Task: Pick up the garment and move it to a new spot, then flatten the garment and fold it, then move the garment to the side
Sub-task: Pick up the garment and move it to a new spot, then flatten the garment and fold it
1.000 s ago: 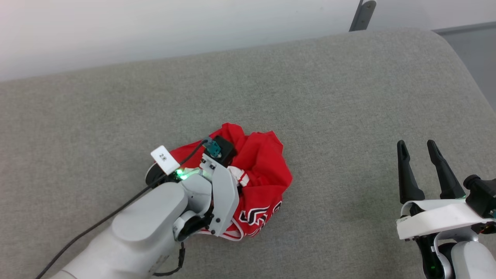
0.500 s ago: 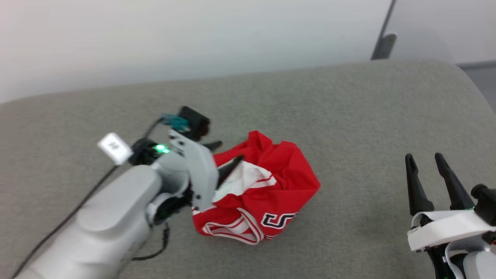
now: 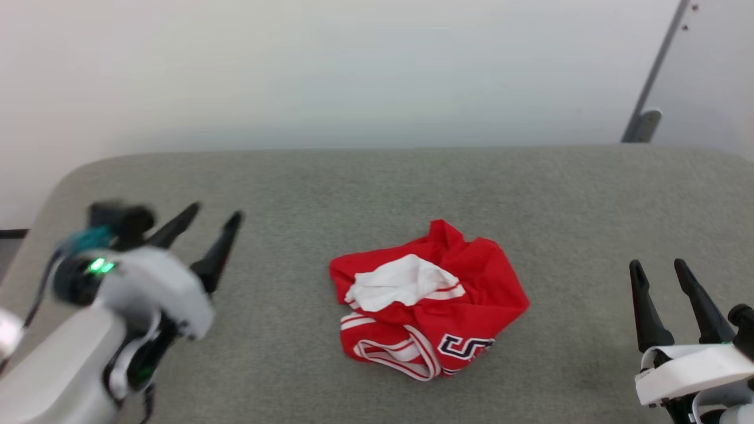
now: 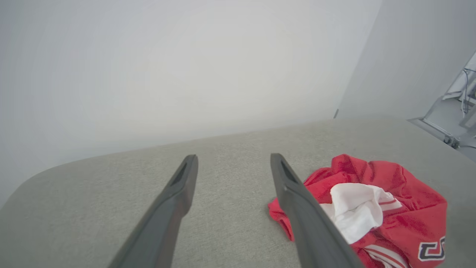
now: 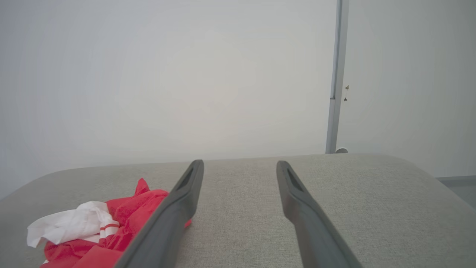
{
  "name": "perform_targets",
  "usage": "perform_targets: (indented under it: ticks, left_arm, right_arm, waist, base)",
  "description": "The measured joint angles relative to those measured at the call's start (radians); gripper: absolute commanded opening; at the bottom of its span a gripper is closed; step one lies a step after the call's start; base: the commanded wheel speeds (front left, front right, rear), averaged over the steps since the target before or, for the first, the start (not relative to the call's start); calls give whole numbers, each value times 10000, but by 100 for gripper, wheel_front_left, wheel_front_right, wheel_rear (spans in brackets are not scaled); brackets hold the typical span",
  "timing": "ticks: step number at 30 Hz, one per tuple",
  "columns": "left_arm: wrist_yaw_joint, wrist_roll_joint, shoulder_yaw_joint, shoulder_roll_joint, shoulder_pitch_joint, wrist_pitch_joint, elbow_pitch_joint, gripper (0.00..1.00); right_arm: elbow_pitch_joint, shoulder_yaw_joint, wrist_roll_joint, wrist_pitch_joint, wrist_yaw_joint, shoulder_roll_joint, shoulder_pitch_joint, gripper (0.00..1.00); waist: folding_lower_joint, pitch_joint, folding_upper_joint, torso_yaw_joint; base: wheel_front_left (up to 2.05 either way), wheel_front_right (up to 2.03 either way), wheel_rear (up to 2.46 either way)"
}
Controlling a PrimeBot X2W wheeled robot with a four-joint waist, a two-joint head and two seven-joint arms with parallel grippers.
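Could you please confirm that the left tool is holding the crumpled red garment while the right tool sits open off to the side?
Not quite: the left tool holds nothing. The head view shows it open and clear of the garment, which lies crumpled on the grey surface with a bare stretch between them. The right tool is indeed open, off to the side.

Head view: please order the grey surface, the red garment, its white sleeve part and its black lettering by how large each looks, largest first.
1. grey surface
2. red garment
3. white sleeve part
4. black lettering; folds hide part of it, so only the visible part is ranked.
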Motion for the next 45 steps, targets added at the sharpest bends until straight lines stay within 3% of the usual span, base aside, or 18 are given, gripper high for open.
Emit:
perform_targets:
  ticks: [8,13,22,29,45]
  left_arm:
    - [612,-454,851,917,1987,-1570,-593,100]
    - [662,-650,1517,1137,2981,-2084,-725,100]
    - [587,-198,3432,775,4581,-2196,-1068,100]
    - [163,420,4635,245,5478,-2196,-1200,100]
    - [-272,865,5417,-245,5905,-2176,-1179,100]
  right_arm:
    - [29,-35,0,-79,0,-161,227,100]
    - [33,-67,0,-121,0,-222,264,100]
    - [-15,-188,2,-186,0,-234,415,100]
    - [17,-199,31,-242,0,-234,447,100]
    - [-10,-180,-35,-326,0,-169,455,100]
  waist:
    - [-1,-322,0,501]
    - [0,-440,0,726]
    - [0,-522,0,997]
    - [-1,-535,0,1098]
    - [0,-479,0,1040]
  base:
    - [0,0,0]
    - [0,0,0]
    - [0,0,0]
    - [0,0,0]
    - [0,0,0]
